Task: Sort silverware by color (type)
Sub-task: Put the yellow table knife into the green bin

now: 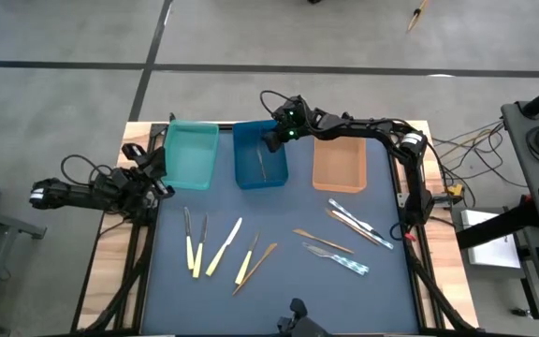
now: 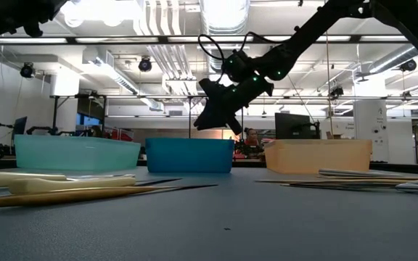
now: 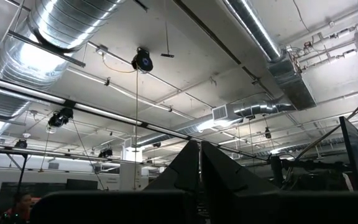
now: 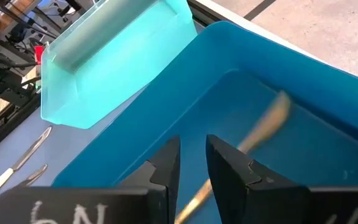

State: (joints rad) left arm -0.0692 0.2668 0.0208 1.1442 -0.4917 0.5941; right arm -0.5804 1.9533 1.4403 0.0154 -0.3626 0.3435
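Observation:
My right gripper [image 1: 271, 140] [image 4: 193, 163] hovers over the blue tray [image 1: 243, 159], fingers open a small gap and slanting down. Below them a tan wooden piece [image 4: 263, 127], blurred, lies inside the blue tray [image 4: 328, 106]; it shows as a thin line [image 1: 262, 167] in the high view. More silverware lies flat on the dark mat: cream-handled pieces [image 1: 223, 248], a wooden one [image 1: 255, 267], and pale-blue-handled ones [image 1: 340, 257]. My left gripper [image 1: 157, 168] [image 3: 199, 168] waits at the table's left edge, shut and pointing up.
A teal tray [image 1: 191, 154] stands left of the blue one and an orange tray [image 1: 340, 164] right of it, all along the table's far edge. Further knives [image 1: 358, 223] lie near the right edge. Cables run past the right side.

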